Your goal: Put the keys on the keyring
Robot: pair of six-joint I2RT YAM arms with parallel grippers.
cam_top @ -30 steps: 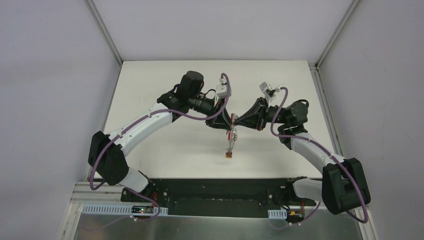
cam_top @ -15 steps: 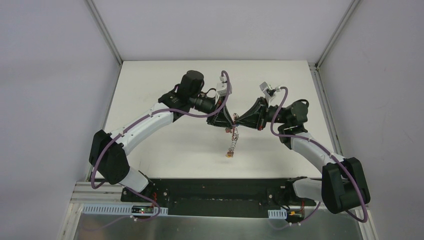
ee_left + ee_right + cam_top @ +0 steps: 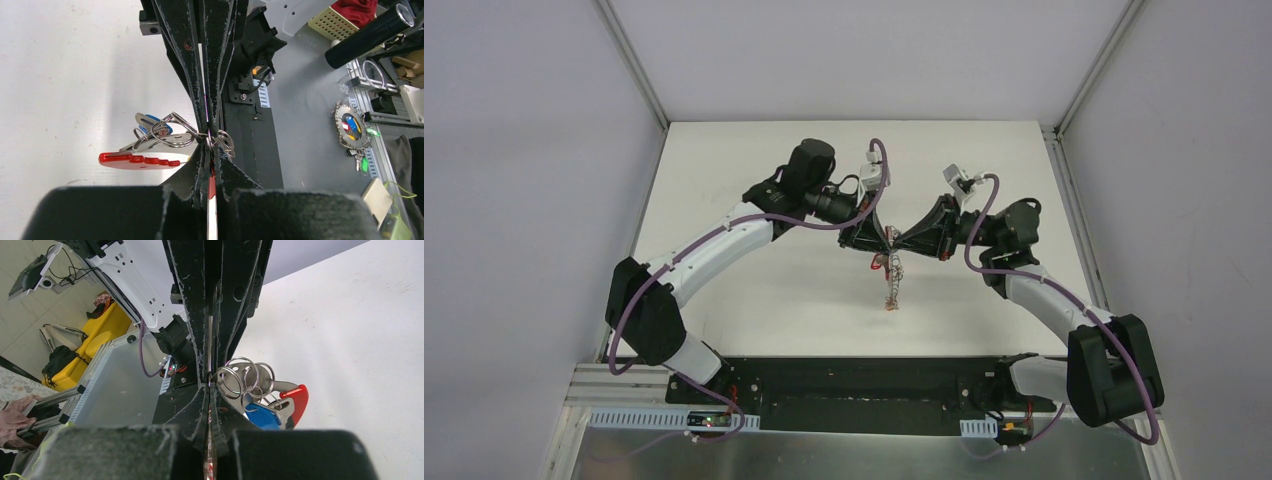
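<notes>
At frame centre, above the bench [image 3: 754, 300], the left gripper [image 3: 879, 240] and right gripper [image 3: 906, 242] meet tip to tip, both clamped shut on the keyring [image 3: 890, 282], likely holding its rings steady for threading.

The left gripper [image 3: 886, 239] and the right gripper [image 3: 900, 241] meet tip to tip over the middle of the table [image 3: 804, 300]. Both are clamped on the keyring [image 3: 890, 280], so nothing can pass between the 2 tips. The bunch hangs below that joint and blocks the space under it; whether it reaches the surface cannot be told. The left arm [image 3: 724, 240] and the right arm [image 3: 1044, 295] slant in from either side. Bare table lies open beyond the tips, toward the far wall [image 3: 854, 60].
</notes>
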